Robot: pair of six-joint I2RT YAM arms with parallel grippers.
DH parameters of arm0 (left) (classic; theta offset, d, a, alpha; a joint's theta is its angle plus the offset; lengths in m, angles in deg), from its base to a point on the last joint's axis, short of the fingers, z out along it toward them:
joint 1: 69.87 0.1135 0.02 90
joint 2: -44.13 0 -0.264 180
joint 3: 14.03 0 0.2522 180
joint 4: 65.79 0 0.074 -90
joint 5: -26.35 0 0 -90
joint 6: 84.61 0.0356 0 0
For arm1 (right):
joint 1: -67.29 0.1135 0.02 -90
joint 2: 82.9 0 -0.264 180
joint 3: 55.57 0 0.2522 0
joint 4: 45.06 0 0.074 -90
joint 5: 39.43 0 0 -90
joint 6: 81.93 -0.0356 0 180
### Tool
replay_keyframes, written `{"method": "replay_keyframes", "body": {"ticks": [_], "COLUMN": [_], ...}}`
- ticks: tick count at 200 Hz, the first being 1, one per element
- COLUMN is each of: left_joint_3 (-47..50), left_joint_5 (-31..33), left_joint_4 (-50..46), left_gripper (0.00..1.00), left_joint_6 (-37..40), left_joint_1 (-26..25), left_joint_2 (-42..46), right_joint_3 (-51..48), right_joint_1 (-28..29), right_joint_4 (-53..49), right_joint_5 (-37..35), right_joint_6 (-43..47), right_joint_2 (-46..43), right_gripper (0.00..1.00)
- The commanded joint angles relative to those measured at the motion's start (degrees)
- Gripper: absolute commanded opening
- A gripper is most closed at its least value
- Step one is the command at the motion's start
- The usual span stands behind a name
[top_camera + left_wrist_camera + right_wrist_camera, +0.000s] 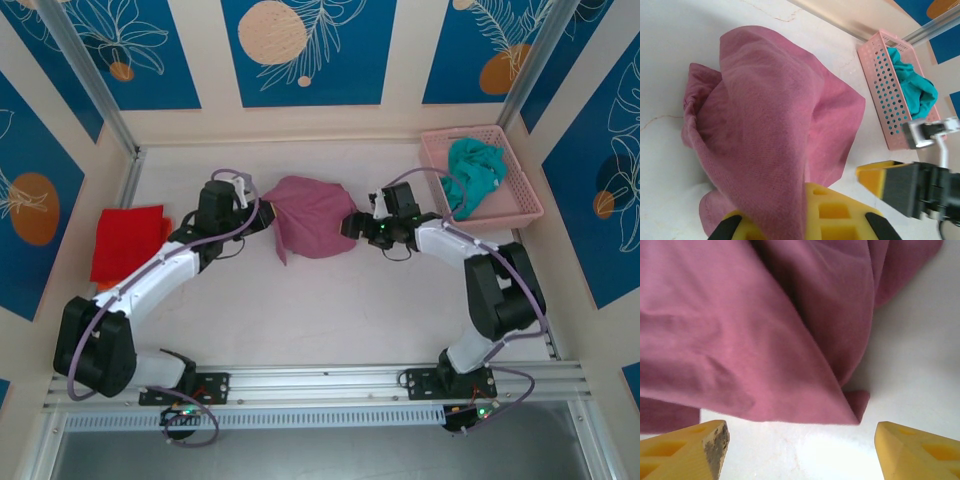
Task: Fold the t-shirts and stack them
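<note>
Mauve-pink t-shirt [312, 215] lies bunched at mid-bench [330, 300]. One edge is pinched and held up by the left end effector [262, 212], probably to spread the cloth for folding. The right end effector [800, 445], fingers spread, sits at the opposite hem, apparently positioned to grasp it.

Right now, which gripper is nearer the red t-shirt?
Left. The left gripper holds the mauve t-shirt on the side facing the red t-shirt; the right gripper hangs open across it, farther off.

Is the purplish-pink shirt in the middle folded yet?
Not folded. The mauve t-shirt sits bunched in an uneven heap, with loose creases and ragged edges.
</note>
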Motion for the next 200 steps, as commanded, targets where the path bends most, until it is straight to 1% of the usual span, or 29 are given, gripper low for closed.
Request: {"method": "replay_keyframes", "body": {"ticks": [1,6,12,22,29,38,44,64,78,101,118,161,200], "left_joint_3": [0.6,0.6,0.6,0.6,0.6,0.4,0.2,-2.1,-5.7,-15.1,-23.2,-38.6,-44.1], "left_joint_5": [-1.0,-0.9,-0.8,-0.8,-0.6,-0.3,0.0,0.5,1.1,4.6,7.6,8.3,9.9], "left_joint_4": [-0.7,-0.8,-0.8,-0.8,-0.8,-0.8,-0.8,-1.4,-3.0,-8.4,-12.9,-17.9,-20.4], "left_gripper": [0.0,0.0,0.0,0.0,0.0,0.0,0.0,0.0,0.0,0.0,0.0,0.0,0.0], "left_joint_6": [-0.7,-0.8,-0.9,-1.0,-1.1,-1.2,-1.2,-0.7,0.2,1.4,2.1,5.8,8.3], "left_joint_1": [0.7,0.7,0.8,0.7,0.7,0.7,0.8,0.8,1.1,1.9,2.3,2.5,2.5], "left_joint_2": [2.1,2.2,2.3,2.6,2.9,3.4,3.7,4.4,4.7,4.3,3.6,2.9,4.8], "right_joint_3": [0.8,1.1,1.6,2.3,2.6,2.9,3.3,5.8,10.2,20.3,27.4,42.1,50.1], "right_joint_1": [0.7,0.7,0.6,0.3,0.1,-0.3,-0.7,-1.9,-2.3,-2.8,-3.2,-3.7,-4.1], "right_joint_4": [5.9,6.1,5.9,5.7,5.6,5.5,5.2,2.9,-0.1,-5.2,-6.4,-8.5,-9.8], "right_joint_5": [3.4,3.7,3.8,4.3,4.8,5.1,5.3,6.5,6.3,5.1,4.7,6.5,8.1], "right_joint_6": [-2.2,-2.1,-2.3,-2.4,-2.5,-2.5,-2.4,-1.5,0.4,3.5,4.2,5.4,5.5], "right_joint_2": [3.7,4.6,5.4,5.8,5.3,3.9,2.4,-3.5,-7.3,-11.2,-13.2,-14.4,-13.8], "right_gripper": [0.71,0.68,0.6,0.39,0.27,0.1,0.0,0.0,0.0,0.0,0.0,0.0,0.0]}}
